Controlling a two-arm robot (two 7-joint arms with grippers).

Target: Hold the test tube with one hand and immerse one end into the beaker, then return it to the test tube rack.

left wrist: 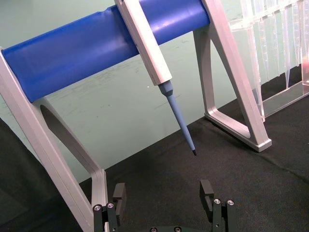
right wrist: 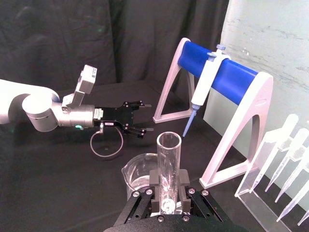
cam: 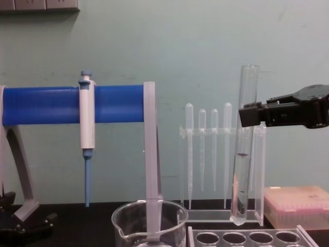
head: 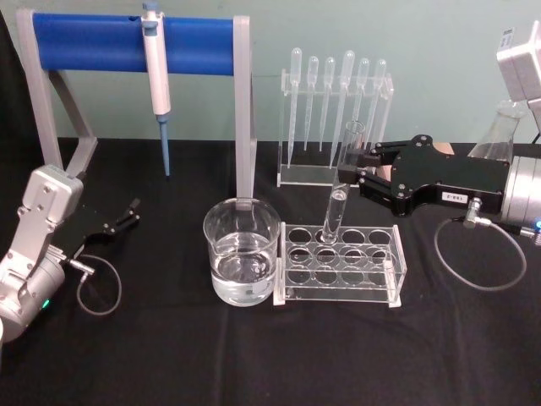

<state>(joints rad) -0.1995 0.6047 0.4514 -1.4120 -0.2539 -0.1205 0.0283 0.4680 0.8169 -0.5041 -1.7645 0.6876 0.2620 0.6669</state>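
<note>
My right gripper [head: 362, 172] is shut on the test tube [head: 336, 205], a long clear glass tube held upright about a third of the way down from its open rim. In the chest view the test tube [cam: 243, 170] hangs from the right gripper [cam: 245, 114], its round bottom just above the clear rack [cam: 247, 237]. The right wrist view looks down the test tube [right wrist: 168, 154] between the jaws of the right gripper [right wrist: 169, 182]. The beaker [head: 242, 250], part full of clear water, stands left of the rack. My left gripper [head: 128, 213] rests open at the far left, empty.
The clear tube rack [head: 397, 272] sits right of the beaker. A blue-barred stand [head: 110, 42] with a hanging pipettor [head: 155, 68] is at back left. A holder of plastic pipettes [head: 334, 93] stands behind the rack, with a glass flask [head: 499, 135] at far right and a pink box [cam: 298, 206].
</note>
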